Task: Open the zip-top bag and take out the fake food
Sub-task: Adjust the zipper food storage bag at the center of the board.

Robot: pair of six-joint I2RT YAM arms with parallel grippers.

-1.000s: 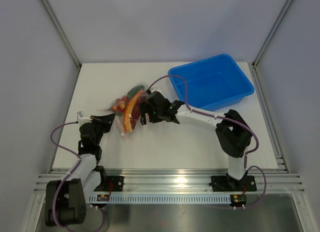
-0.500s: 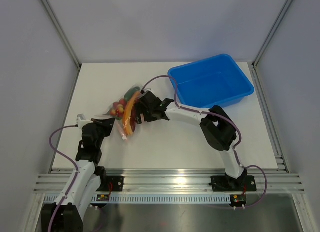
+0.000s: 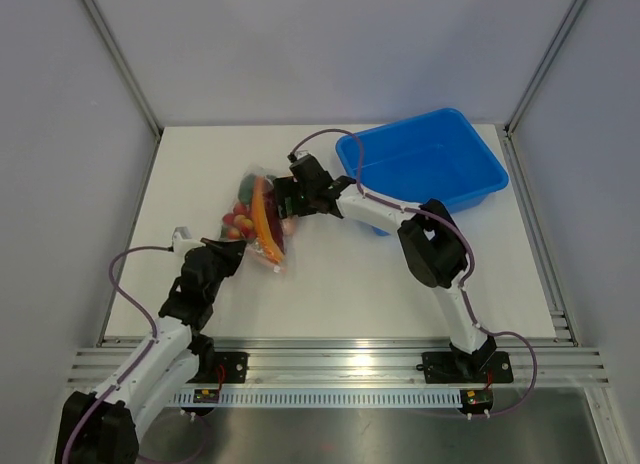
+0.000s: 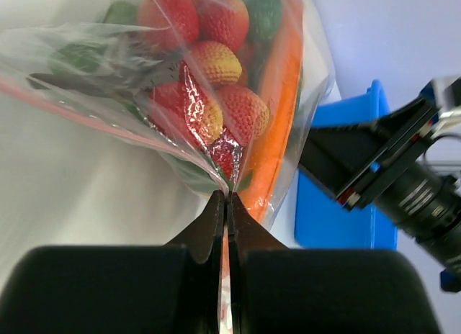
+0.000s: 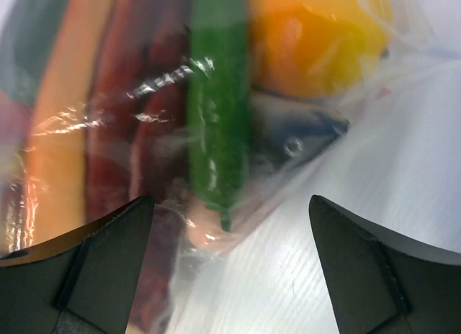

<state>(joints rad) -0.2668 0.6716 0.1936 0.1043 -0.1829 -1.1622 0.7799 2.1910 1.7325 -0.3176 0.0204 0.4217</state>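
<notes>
White tabletop [image 3: 340, 284] inside grey booth walls, with the work sitting left of centre. My left gripper [image 4: 227, 197] has its jaws pressed flat together on a fold of thin film at the near edge of the zip-top bag [image 4: 180, 82], just where the pinkish zip strip [image 4: 108, 122] runs down to the fingertips. My right gripper [image 5: 227, 204] is the opposite case: its jaws stand wide apart with nothing clamped, and the stuffed side of the bag lies just ahead of them.

Through the plastic I can see the fake food [image 4: 238, 111], all of it inside: red berry-like pieces and a long orange one from the left wrist, a green piece [image 5: 216, 118], a grey fish [image 5: 302, 136] and a yellow-orange fruit [image 5: 310, 32] from the right. From overhead the bag lies between the two grippers. It is partly lifted, at the edge my left gripper holds. The blue bin [image 3: 430, 169] sits well off to the right rear.

I read this as the opening step, barely begun: one side is pinned, the mouth looks shut, and nothing is out. Next, I judge, the right jaws need a single layer of film near the strip, opposite my left pinch, rather than the bulging body they now face. Then I would pull the two sides apart gently, since film this slick could slip free or come up doubled.
</notes>
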